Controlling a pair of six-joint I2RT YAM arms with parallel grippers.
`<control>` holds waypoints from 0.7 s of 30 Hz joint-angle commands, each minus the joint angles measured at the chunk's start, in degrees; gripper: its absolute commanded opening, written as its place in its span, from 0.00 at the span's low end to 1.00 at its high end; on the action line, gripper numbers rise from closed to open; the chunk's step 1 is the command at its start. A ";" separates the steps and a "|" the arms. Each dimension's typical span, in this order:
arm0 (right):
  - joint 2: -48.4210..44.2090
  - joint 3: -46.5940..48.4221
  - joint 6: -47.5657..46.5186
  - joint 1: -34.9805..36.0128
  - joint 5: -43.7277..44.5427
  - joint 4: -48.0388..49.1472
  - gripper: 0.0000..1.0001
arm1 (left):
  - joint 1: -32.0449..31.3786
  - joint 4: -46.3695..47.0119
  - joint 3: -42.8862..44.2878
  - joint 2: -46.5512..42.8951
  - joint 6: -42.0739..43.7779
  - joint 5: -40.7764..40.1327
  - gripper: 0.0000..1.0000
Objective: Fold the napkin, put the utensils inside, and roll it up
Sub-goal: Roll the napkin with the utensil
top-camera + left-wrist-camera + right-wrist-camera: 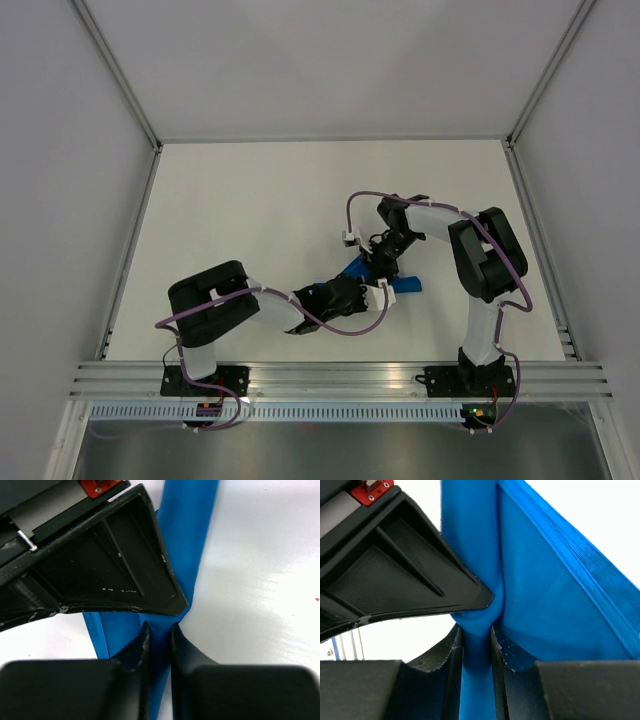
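The blue napkin (407, 285) is bunched into a narrow strip between the two arms in the middle of the table. My left gripper (360, 288) is shut on a fold of the napkin (186, 530), with cloth pinched between its jaws (160, 631). My right gripper (378, 266) is shut on the napkin (545, 605) too, a thick fold squeezed between its jaws (477, 630). The two grippers are almost touching, and each wrist view shows the other's black finger (110, 565) (395, 575) close by. The utensils are out of view.
The white table (280, 200) is walled by grey panels on the left, back and right. An aluminium rail (340, 378) runs along the near edge, with both arm bases bolted to it.
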 commanded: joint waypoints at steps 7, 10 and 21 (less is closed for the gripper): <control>0.09 -3.28 -2.56 -0.06 7.49 1.44 0.43 | 3.31 -15.17 2.34 3.54 -10.45 9.55 0.02; -2.28 -2.93 -1.50 -0.67 6.79 0.83 0.55 | 4.71 -15.34 1.99 3.53 -12.13 12.98 0.02; -6.77 2.42 6.75 -6.03 4.15 -2.33 0.67 | 6.56 -16.57 2.25 3.71 -14.24 17.11 0.02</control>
